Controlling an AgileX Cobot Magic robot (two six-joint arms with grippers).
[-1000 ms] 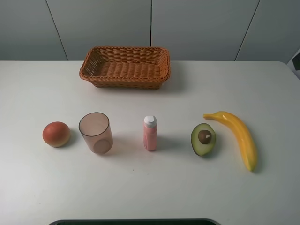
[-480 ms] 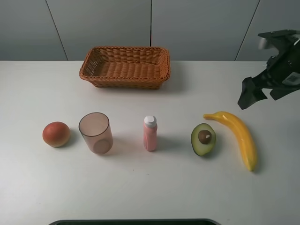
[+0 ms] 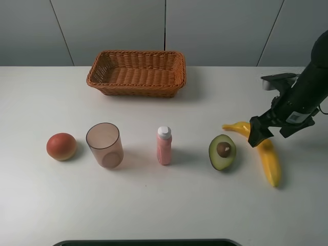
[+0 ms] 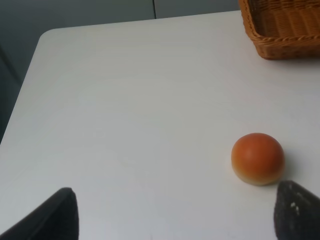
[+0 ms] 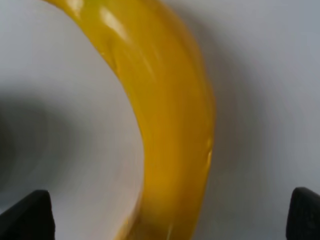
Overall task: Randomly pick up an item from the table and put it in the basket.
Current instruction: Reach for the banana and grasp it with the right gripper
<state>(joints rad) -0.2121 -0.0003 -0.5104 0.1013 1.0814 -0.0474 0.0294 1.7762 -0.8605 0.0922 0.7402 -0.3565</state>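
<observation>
The long yellow banana (image 3: pixel 269 161) lies on the white table (image 3: pixel 154 205) at the right, next to the avocado half. My right gripper (image 3: pixel 272 133) is open and hangs low over the banana's upper part, one finger on each side. In the right wrist view the banana (image 5: pixel 170 125) fills the space ahead of the open right gripper (image 5: pixel 165 219). The wicker basket (image 3: pixel 136 87) stands empty at the back centre. My left gripper (image 4: pixel 172 220) is open and empty, well above the table's left side, out of the high view.
In a row across the table stand a round red-orange fruit (image 3: pixel 61 146), a translucent pinkish cup (image 3: pixel 104 145), a pink bottle (image 3: pixel 164 146) and a halved avocado (image 3: pixel 222 151). The left wrist view shows the fruit (image 4: pixel 258 158) and a basket corner (image 4: pixel 280 30).
My right arm came into view from the right and has moved down and left, from above the table's edge to over the banana. Nothing on the table has moved.
</observation>
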